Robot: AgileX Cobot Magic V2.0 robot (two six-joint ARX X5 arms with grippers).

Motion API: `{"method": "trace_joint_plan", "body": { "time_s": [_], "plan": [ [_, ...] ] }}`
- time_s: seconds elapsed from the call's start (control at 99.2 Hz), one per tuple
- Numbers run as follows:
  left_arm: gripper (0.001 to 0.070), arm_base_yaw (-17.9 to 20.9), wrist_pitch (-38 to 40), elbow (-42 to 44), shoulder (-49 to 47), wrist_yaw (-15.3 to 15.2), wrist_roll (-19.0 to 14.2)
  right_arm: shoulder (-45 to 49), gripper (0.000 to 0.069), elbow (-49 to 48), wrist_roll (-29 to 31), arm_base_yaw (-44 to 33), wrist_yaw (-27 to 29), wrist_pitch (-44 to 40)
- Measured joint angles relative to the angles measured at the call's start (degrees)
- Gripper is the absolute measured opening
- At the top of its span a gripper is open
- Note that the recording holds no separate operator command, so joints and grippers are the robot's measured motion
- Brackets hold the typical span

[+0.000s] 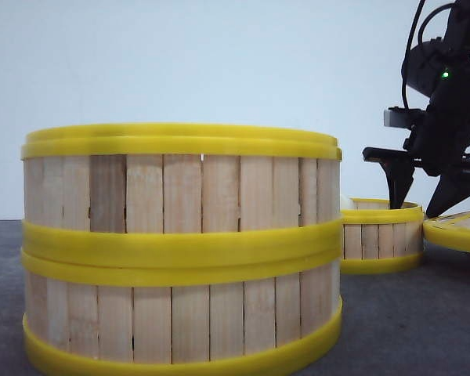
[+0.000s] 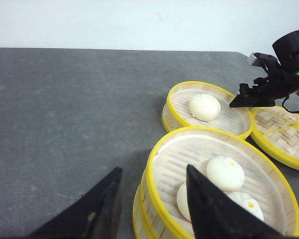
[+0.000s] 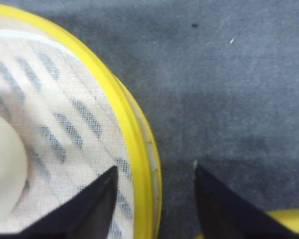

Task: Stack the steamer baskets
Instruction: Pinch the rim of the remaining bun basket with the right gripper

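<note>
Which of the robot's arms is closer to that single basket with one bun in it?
The right. Its tool hangs open right over the rim of the single basket. The left tool is open, clear of the two-basket stack.

steamer baskets (image 1: 180,251) of pale matt wooden slats, glossy yellow plastic rims; matt grey table (image 2: 65,124)

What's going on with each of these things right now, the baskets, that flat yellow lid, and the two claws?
Two-basket stack: one steamer basket on another, uncovered, buns in the top one.
Single steamer basket: on the table, uncovered, holds one bun.
Lid: lying flat on the table beside the single basket, covering nothing.
Left gripper: jaws open, held clear of the stack.
Right gripper: jaws open, straddling the single basket's rim.
</note>
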Motion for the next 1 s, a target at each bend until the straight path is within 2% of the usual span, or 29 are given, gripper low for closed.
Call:
{"method": "trace_joint_plan", "body": {
  "time_s": [0.182, 0.242, 0.615, 0.857, 0.998],
  "plan": [
    [0.0232, 0.00, -0.94, 0.00, 0.00, 0.00, 0.00, 0.37, 0.0069, 0.00, 1.70, 0.02, -0.22, 1.55],
    [0.0232, 0.00, -0.98, 0.00, 0.00, -0.13, 0.00, 0.37, 0.0037, 0.00, 2.14, 0.02, 0.20, 1.62],
    [0.0232, 0.00, -1.99, 0.00, 0.00, -1.51, 0.02, 0.48, 0.0031, 0.46, 6.99, 0.26, 0.20, 2.69],
    [0.0232, 0.00, -2.32, 0.00, 0.00, -1.51, 0.04, 0.17, 0.0031, 7.80, 7.37, 0.31, -2.38, -2.71],
    [0.0232, 0.00, -2.32, 0.00, 0.00, -1.51, 0.04, -3.30, 0.0031, 11.80, 5.79, 0.83, -2.69, -7.21]
  ]
}}
